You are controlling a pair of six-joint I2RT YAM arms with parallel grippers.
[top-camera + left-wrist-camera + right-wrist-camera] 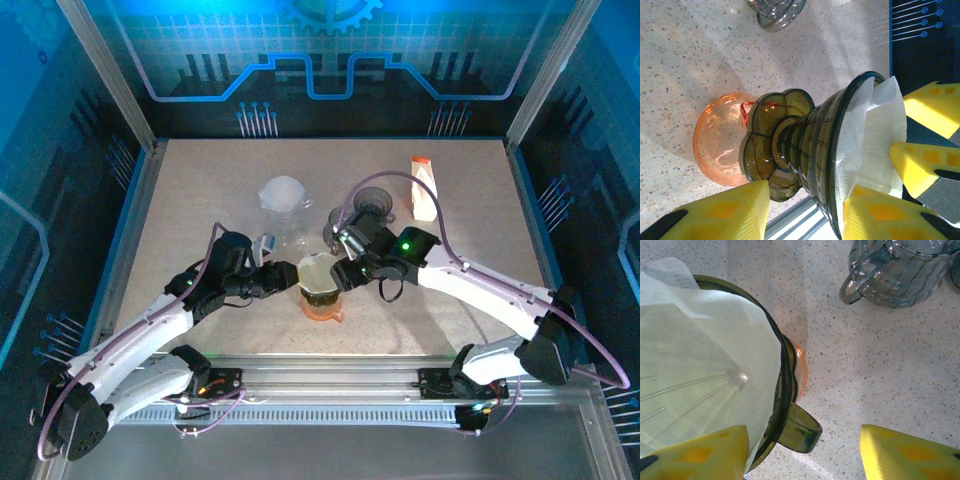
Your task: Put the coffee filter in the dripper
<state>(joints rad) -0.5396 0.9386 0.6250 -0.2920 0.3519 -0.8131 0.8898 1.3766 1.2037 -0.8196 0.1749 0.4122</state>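
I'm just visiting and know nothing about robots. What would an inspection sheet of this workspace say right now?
Surface: speckled table, no spills seen.
Job's things: white coffee filter sits inside the olive glass dripper, which stands on an orange glass cup.
Clutter: clear pitcher, dark glass vessel, white carton.
Grippers: left gripper part open at the dripper; right gripper open at its rim.
Cables: purple cable loops along each arm.
Surroundings: blue printed walls, metal frame.
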